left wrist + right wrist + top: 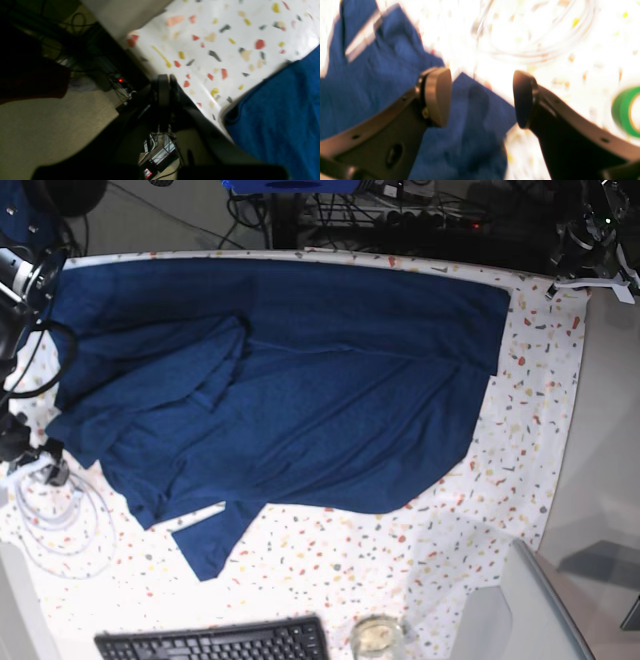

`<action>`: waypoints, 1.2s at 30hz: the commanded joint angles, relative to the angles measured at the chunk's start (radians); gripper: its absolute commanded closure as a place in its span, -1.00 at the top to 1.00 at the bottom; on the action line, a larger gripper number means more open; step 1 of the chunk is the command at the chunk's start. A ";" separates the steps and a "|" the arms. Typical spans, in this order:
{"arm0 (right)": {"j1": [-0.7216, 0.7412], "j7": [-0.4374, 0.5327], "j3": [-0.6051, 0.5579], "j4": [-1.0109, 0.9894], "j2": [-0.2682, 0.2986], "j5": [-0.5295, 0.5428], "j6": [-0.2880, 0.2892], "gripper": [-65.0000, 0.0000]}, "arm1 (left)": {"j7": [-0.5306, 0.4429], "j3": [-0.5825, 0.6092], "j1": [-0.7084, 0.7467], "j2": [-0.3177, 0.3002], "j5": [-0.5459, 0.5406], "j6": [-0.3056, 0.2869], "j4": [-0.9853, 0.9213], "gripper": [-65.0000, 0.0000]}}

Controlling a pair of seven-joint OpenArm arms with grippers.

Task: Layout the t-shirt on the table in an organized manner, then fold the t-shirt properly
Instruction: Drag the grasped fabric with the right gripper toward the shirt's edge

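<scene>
Navy t-shirt (300, 390) spread rumpled across speckled table (520, 450), right gripper (482, 100) jaws wide above its edge, left gripper (165, 92) closed, empty, at table corner.

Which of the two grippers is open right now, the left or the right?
The right gripper: its jaws stand wide apart over a corner of the t-shirt, holding nothing. The left gripper has its jaws pressed together near the table edge.

Soft matt navy cloth with a faintly nubbly weave makes up the t-shirt (300, 390), lying on the table (520, 470) with its smooth, slightly sheeny speckled white cover, while beside the shirt's hem the right gripper (482, 100) shows smooth satin-finished pads (437, 96).
</scene>
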 commanded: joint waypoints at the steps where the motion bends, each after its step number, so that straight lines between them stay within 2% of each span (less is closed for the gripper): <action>1: 0.020 0.023 -0.002 -0.011 0.018 0.002 -0.021 0.13 | -0.017 -0.007 0.008 -0.014 -0.001 -0.002 0.013 -1.00; 7: 0.023 0.031 -0.002 -0.099 0.018 0.002 -0.034 0.13 | -0.017 -0.007 0.005 -0.014 -0.001 -0.002 0.013 -1.00; 17: 0.017 0.033 0.007 -0.082 0.021 0.002 -0.036 0.13 | -0.017 -0.009 0.008 -0.014 -0.001 -0.002 0.013 -1.00; 22: -0.008 0.034 0.006 -0.059 0.038 0.002 -0.162 0.13 | -0.017 -0.009 0.008 -0.014 -0.001 -0.002 0.013 -1.00; 36: -0.005 0.034 0.000 -0.123 0.015 0.002 -0.157 0.12 | -0.017 -0.009 0.008 -0.014 -0.001 -0.002 0.012 -1.00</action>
